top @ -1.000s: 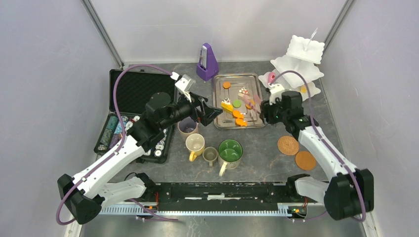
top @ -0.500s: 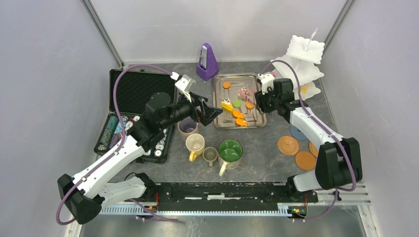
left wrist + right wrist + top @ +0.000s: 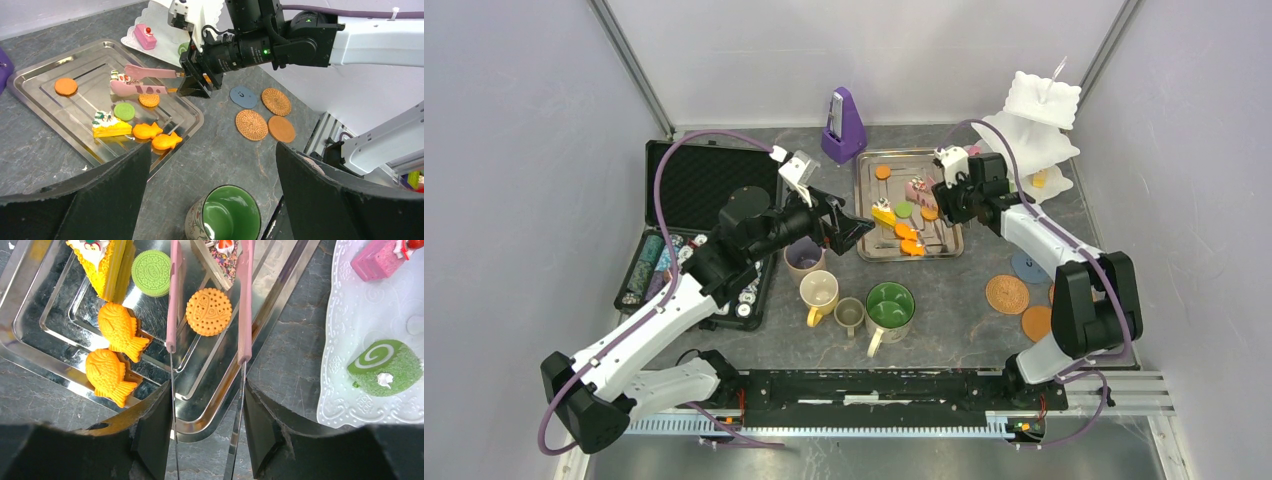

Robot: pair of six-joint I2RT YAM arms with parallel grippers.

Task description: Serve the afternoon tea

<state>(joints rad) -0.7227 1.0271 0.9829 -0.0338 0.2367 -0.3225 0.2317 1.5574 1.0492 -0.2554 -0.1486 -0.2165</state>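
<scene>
- Three ways this can go wrong, all at my right gripper [image 3: 206,425], which is clamped on the thin metal shafts of the tongs [image 3: 245,300]. The pink tong arms stand apart with nothing pinched.
- Risk 1: the orange biscuit [image 3: 209,311] lies flat on the slick tray [image 3: 30,347], in line between the two arms. An off-centre squeeze could flip it or skid it away.
- Risk 2: the tips reach past the biscuit to the sprinkled cake slice [image 3: 225,255]. Closing from here may nip or shove that one instead.
- Risk 3: my grip on those shafts is narrow, so a sideways load could twist the tongs in my jaws.
- I can't tell how high the tips sit above the tray. Too low and they scrape the metal.
- Other pastries on the tray: green biscuit [image 3: 152,273], yellow slice [image 3: 107,265] and two fish cakes [image 3: 120,330].
- Already on the stand's bottom plate [image 3: 345,340]: pink cake [image 3: 380,260] and green roll [image 3: 382,367].
- Mugs [image 3: 889,305] sit in a group near the tray; coasters [image 3: 1007,294] lie on the table to the right.
- Right arm pose: reaching forward over the tray's right edge, just beside the stand, with the wrist angled down.
- Left gripper [image 3: 849,222]: jaws wide and empty, hovering near the tray's left edge above the mugs, arm stretched forward.
</scene>
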